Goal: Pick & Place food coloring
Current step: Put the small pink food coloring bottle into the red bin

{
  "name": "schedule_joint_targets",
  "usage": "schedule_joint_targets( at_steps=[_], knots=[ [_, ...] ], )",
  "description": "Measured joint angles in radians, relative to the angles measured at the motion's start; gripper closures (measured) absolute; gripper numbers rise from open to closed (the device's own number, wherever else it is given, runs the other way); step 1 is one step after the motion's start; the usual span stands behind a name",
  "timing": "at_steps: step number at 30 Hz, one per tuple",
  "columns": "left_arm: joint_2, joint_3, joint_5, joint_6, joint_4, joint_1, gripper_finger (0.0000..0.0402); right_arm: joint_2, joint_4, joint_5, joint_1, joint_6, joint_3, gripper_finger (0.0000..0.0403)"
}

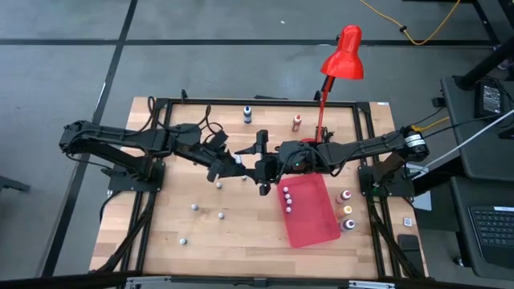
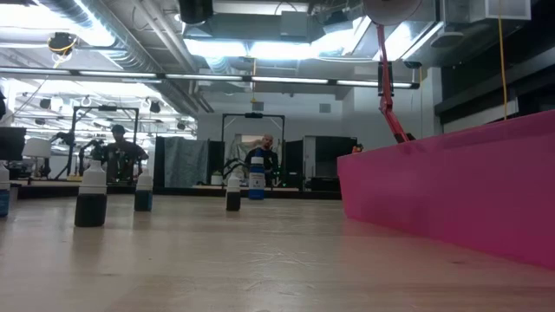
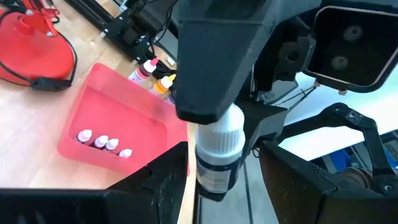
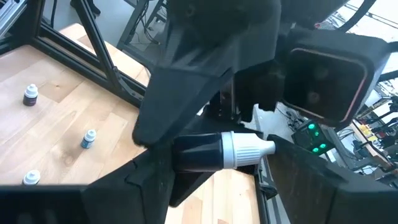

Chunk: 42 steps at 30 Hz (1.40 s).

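Both grippers meet above the middle of the table, the left gripper (image 1: 243, 164) coming from the left and the right gripper (image 1: 265, 168) from the right. Between them is one food coloring bottle (image 3: 217, 155) with a dark body and a white cap (image 4: 245, 149), held clear of the table; the arms hide most of it in the high view. Several bottles (image 1: 287, 199) stand in the red tray (image 1: 317, 221). Three colored bottles (image 1: 347, 210) stand by the tray's right side. Small whitish bottles (image 1: 194, 207) stand loose on the wood. My left gripper has the bottle's body (image 3: 214, 177) between its two fingers, one on each side, below the cap. The bottle is lifted clear of the table. My right gripper has the bottle lengthwise between its fingers: one finger (image 3: 217, 62) is over the cap's top (image 4: 267, 148), the other at the dark bottom end (image 4: 180, 155).
A red desk lamp (image 1: 341, 56) stands at the far edge, its base (image 1: 313, 143) just behind the right gripper. A blue bottle (image 1: 247, 115) and a red one (image 1: 297, 122) stand near the far edge. Black frame rails run along the table's sides. People stand in the room (image 2: 117, 147).
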Motion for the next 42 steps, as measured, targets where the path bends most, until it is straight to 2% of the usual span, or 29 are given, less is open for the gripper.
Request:
schedule_joint_targets(
  at_steps=[7,21,42],
  knots=[
    [-0.025,0.0,-0.004,0.007,0.018,0.017,0.0211,0.0,0.002,0.0,0.0,0.0,0.0,0.017],
    [-0.043,0.0,-0.023,0.038,-0.047,0.021,0.0232,0.0,-0.002,0.0,0.0,0.0,0.0,0.0167],
    [-0.043,0.002,-0.004,0.033,-0.077,0.03,0.0319,0.001,-0.003,0.0,0.0,-0.001,0.0,0.0169]
  ],
)
